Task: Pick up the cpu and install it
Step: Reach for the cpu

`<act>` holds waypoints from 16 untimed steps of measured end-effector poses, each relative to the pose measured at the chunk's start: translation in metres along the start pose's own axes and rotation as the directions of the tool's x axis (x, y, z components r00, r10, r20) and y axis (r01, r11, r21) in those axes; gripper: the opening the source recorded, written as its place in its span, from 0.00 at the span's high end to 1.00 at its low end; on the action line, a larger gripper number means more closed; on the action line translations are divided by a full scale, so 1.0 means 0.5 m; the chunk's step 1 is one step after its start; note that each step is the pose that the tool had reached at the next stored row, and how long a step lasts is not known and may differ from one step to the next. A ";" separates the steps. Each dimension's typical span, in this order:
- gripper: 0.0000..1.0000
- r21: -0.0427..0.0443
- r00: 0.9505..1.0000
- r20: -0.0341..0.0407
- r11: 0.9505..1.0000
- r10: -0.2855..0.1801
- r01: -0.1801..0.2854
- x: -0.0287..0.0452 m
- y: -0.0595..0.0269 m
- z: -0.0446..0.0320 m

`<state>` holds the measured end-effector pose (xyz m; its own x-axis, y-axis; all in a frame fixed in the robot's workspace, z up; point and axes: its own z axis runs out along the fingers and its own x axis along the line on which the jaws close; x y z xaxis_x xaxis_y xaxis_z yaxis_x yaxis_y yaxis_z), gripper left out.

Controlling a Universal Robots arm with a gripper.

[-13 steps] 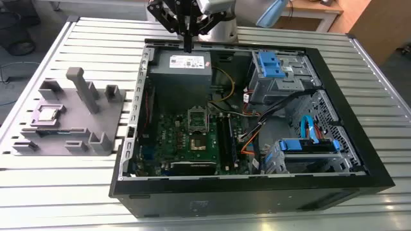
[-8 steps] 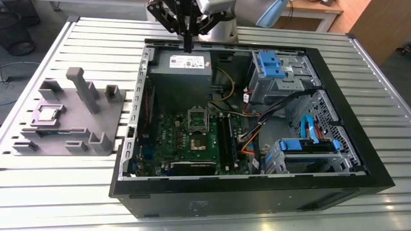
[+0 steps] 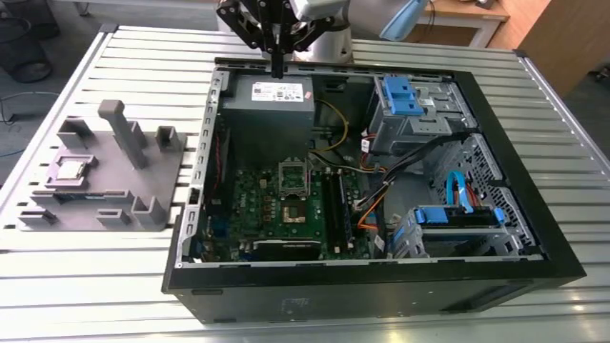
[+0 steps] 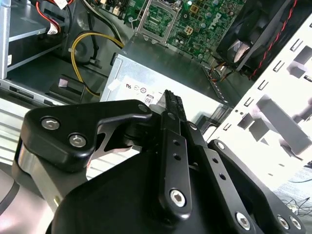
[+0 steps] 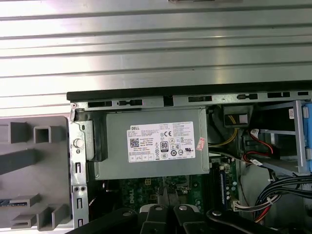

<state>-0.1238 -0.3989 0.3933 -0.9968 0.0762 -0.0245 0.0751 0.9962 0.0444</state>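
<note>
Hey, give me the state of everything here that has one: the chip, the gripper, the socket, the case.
cpu: lying flat in the grey fixture, not gripped.
gripper: shut, empty, above the power supply.
socket frame: swung open.
computer case: lying flat, side open.

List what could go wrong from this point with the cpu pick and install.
1. The cpu lies on the grey fixture outside the case, while the gripper hangs over the power supply; crossing over could clip its wall.
2. Tall posts stand close to the cpu, so the gripper may strike them on descent.
3. Cables run beside the socket; a carried chip might snag them.
</note>
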 end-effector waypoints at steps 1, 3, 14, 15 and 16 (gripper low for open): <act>0.89 0.000 1.000 0.000 1.000 0.000 0.000 0.000 0.000 0.000; 0.89 0.000 1.000 0.000 1.000 0.000 0.000 0.002 0.000 0.000; 0.89 0.000 1.000 0.002 1.000 0.000 0.000 0.014 -0.001 0.000; 0.89 0.000 1.000 0.002 1.000 0.000 0.000 0.014 -0.001 0.000; 0.89 0.000 1.000 0.002 1.000 0.000 0.000 0.014 -0.001 0.000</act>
<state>-0.1310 -0.3989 0.3933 -0.9967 0.0762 -0.0266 0.0750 0.9962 0.0446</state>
